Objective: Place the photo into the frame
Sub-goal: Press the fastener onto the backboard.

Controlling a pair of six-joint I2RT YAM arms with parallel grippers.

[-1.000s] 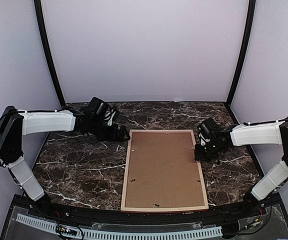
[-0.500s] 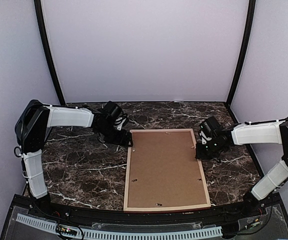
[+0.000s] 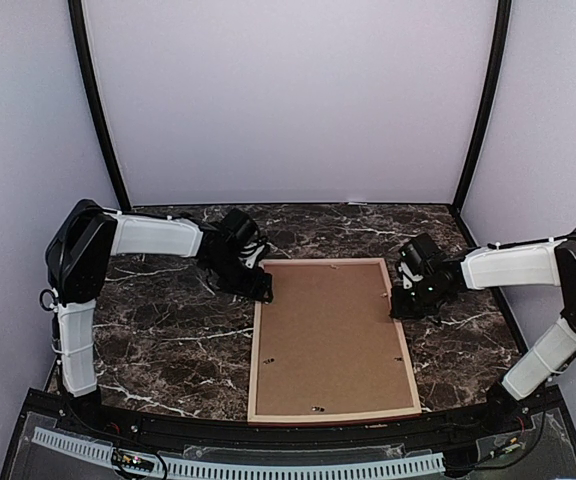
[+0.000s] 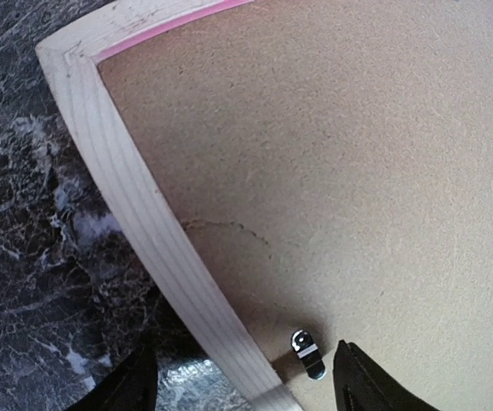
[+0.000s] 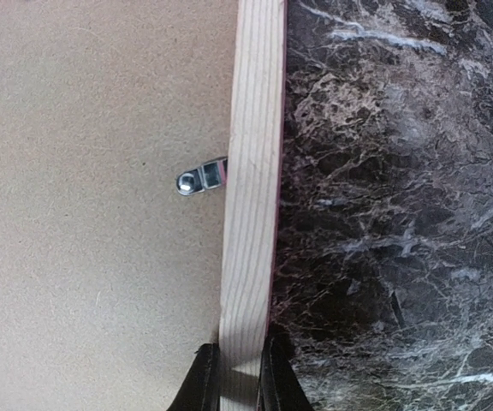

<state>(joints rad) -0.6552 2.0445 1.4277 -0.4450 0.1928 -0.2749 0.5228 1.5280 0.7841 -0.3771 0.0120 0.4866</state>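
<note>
Soft, even overhead light fills the pale enclosure, laying a faint sheen on the dark marble bench [image 3: 158, 340], while both wrist views blur along their near edges.

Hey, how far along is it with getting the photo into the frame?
Done: the backing board sits inside the face-down frame; no photo shows, so it may lie beneath. In hand: the right gripper pinches the frame's right rail, and the left gripper hangs open over the far-left rail by a clip. Left: probably securing the clips, then flipping it.
</note>
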